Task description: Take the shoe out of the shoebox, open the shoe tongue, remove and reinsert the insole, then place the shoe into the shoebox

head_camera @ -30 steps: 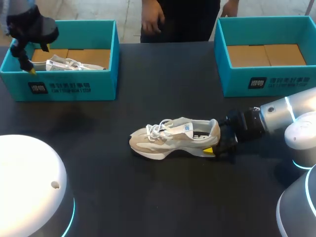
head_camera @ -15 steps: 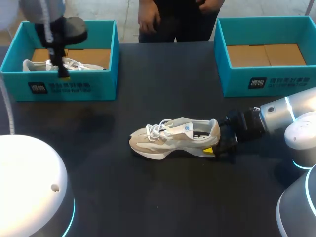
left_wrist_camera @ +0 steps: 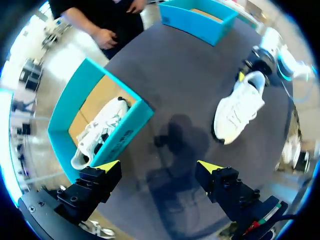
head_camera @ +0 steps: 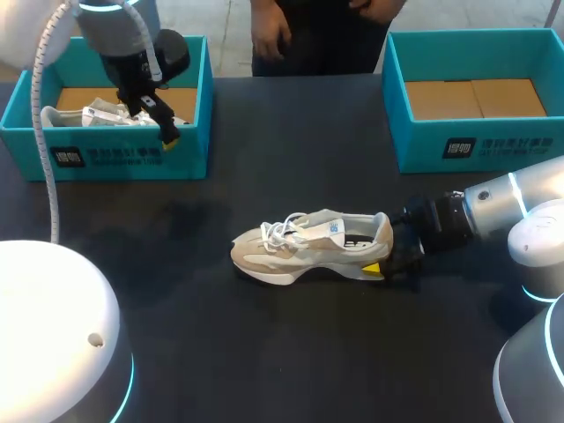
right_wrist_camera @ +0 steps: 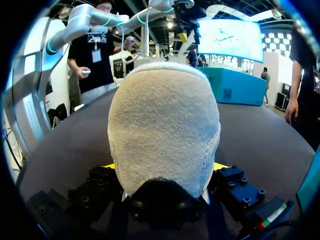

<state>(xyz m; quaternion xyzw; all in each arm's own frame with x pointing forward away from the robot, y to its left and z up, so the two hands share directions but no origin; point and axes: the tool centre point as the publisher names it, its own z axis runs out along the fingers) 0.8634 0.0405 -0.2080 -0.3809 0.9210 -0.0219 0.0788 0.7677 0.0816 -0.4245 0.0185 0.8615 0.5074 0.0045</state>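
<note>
The left shoebox (head_camera: 132, 159) sits at the far left of the table, with a second white shoe (head_camera: 97, 115) lying inside. The left gripper (left_wrist_camera: 159, 165) hangs above the box's near right part, its fingers spread wide with nothing between them. Mid-table the shoe (head_camera: 308, 242) stands on its sole, long axis left to right, toe left and heel right. The right gripper (right_wrist_camera: 164, 166) is clamped on that heel from both sides. The right shoebox (head_camera: 476, 145) sits far right. The table (head_camera: 264, 352) is matte black.

The shoe (head_camera: 308, 247) mid-frame is cream and beige with white laces, on a black table (head_camera: 291, 150). The upper-left shoebox (head_camera: 189, 159) and upper-right shoebox (head_camera: 414, 145) are teal, brown inside. The left hand (left_wrist_camera: 159, 166) and right hand (head_camera: 386, 261) are black, yellow-tipped.
</note>
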